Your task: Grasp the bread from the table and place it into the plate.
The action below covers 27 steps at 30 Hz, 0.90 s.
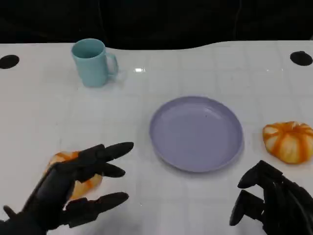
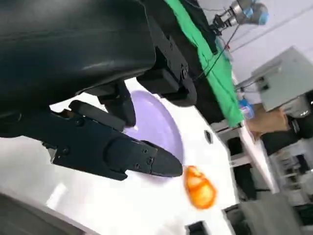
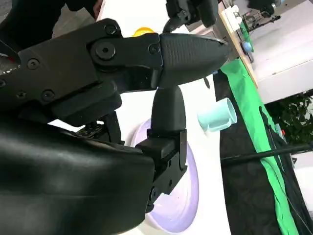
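Left hand (image 1: 73, 188) hovered with fingers spread, holding nothing, over the orange-glazed bread roll (image 1: 84, 184) left of the round lilac plate (image 1: 196, 133) (apparently lining up the grasp).

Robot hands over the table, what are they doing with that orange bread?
The robot's left hand hovers with fingers spread over one orange bread roll at the near left of the white table, not gripping it yet. The purple plate in the middle has nothing in it. A second bread roll lies right of the plate, beyond the right hand. A light blue mug stands farther back.
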{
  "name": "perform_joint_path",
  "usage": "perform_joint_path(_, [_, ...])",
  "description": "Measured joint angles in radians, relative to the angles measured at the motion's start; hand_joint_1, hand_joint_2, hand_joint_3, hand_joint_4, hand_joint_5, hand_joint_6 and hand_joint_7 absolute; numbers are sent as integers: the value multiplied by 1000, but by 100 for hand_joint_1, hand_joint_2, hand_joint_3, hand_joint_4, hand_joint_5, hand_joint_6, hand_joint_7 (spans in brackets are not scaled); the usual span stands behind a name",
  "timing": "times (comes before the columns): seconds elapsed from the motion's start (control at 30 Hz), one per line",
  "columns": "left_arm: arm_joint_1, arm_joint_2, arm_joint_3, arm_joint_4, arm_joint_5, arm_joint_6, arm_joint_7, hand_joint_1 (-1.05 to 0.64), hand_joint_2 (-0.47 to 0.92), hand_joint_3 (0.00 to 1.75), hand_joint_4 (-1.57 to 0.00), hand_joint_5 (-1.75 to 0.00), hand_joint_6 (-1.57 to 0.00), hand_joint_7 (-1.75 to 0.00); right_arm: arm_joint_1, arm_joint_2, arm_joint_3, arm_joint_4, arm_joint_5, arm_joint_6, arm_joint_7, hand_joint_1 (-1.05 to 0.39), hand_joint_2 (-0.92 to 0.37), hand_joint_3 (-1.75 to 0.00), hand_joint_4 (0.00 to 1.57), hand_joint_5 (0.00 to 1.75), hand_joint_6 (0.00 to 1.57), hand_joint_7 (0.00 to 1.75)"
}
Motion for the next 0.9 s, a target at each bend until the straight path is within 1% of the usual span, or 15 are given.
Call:
perform_joint_path(0.13, [-2,72,9,-68,134,3,30,-56,92,10,-20,-63,-40,0,0,0,0,-4,0,13,-7,-53,-92,-47,59,175,40,165])
perform_joint_path(0.2, [-4,105,10,-91,190,7,36,-59,92,12,-16,-58,-37,0,0,0,0,-4,0,13,-8,-53,-92,-47,59,175,40,165])
perform_joint_path(0.3, [-8,165,10,-137,310,31,37,-60,92,12,-14,-54,-35,0,0,0,1,-5,0,13,-8,-53,-92,-47,60,175,40,166])
perform_joint_path(0.4, [-10,195,7,-174,397,61,37,-60,92,9,-13,-40,-33,0,0,0,1,-5,0,13,-8,-53,-92,-47,60,175,40,166])
perform_joint_path(0.47, [-10,220,4,-212,485,91,37,-60,92,9,-12,-37,-32,0,0,0,1,-5,0,13,-7,-53,-92,-47,60,175,39,166])
perform_joint_path(0.6, [-14,244,-14,-261,622,131,37,-59,92,8,-6,-31,-29,0,-1,0,1,-5,0,13,-7,-53,-92,-47,60,175,39,166])
perform_joint_path(0.63, [-16,253,-24,-270,671,140,37,-57,92,6,-5,-25,-27,0,-1,0,0,-5,0,13,-7,-53,-92,-47,60,175,39,167])
perform_joint_path(0.7, [-26,269,-46,-285,773,171,24,-56,91,3,-4,-21,-24,0,-1,0,0,-5,0,13,-7,-53,-92,-47,60,175,38,167])
perform_joint_path(0.9, [-66,285,-113,-290,951,248,-44,-53,91,1,-4,-15,-19,0,-1,-1,-1,-4,1,13,-7,-53,-92,-48,60,175,38,167])
